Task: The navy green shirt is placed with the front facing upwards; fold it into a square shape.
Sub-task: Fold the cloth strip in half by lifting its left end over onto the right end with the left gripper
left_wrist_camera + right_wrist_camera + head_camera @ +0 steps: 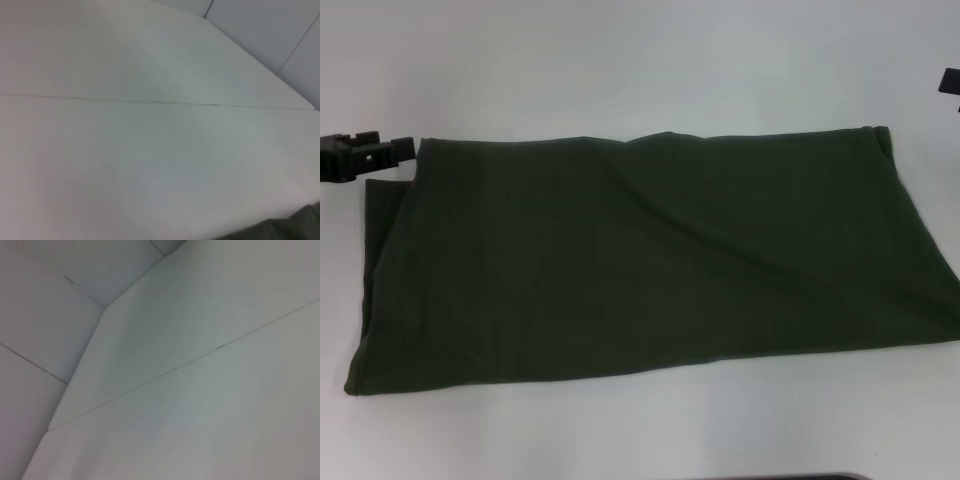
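The navy green shirt (pixel 650 255) lies on the white table (pixel 620 70) as a wide dark green rectangle, plain side up, with no lettering showing. A second layer peeks out along its left edge. My left gripper (pixel 365 155) is at the shirt's far left corner, low by the cloth. Only a black bit of my right gripper (pixel 950 82) shows at the right edge of the head view, above the shirt's far right corner. A sliver of the green shirt (pixel 295 227) shows in the left wrist view.
The white table has a thin seam (pixel 160 102) running across it. Its edge (pixel 75 385) and pale wall panels show in the right wrist view. A dark object (pixel 830 477) sits at the bottom edge of the head view.
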`<state>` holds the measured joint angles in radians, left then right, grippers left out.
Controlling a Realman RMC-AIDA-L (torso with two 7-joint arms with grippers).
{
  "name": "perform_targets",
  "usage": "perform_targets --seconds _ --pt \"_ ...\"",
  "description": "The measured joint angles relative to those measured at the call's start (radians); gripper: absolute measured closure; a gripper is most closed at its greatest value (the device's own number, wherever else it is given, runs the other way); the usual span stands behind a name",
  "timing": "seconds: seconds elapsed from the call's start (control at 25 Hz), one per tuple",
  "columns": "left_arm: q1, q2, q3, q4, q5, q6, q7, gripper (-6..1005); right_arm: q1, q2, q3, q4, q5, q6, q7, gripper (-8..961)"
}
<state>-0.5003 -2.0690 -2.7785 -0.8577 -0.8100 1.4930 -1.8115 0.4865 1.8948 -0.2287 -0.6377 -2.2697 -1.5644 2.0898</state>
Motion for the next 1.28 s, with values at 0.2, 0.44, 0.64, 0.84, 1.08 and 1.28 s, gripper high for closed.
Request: perform_targets --seconds 0.2,0.44,0.64,0.84,1.08,1.28 --pt "-0.02 -0.003 0.029 0.035 0.0 -0.071 -0.005 366 0.017 0.012 -0.032 0.001 -0.001 0.034 0.019 100" --pt "-0.04 -0.005 0.083 0.077 0.001 -0.158 -0.009 366 0.031 0.031 -0.069 0.003 -0.001 0.064 0.035 103" --pt "-0.049 -0.007 0.104 0.081 0.004 -0.171 -0.015 366 0.035 0.035 -0.078 0.003 0.001 0.063 0.035 104" --pt "-0.051 -0.006 0.106 0.085 0.009 -0.184 -0.016 366 0.029 0.035 -0.079 0.003 0.005 0.063 0.034 105" --pt "-0.047 -0.014 0.126 0.093 0.01 -0.219 -0.017 366 0.026 0.035 -0.08 0.003 0.005 0.066 0.034 106" --pt "-0.047 -0.016 0.13 0.098 0.011 -0.231 -0.017 366 0.025 0.037 -0.08 0.003 0.001 0.067 0.033 107"
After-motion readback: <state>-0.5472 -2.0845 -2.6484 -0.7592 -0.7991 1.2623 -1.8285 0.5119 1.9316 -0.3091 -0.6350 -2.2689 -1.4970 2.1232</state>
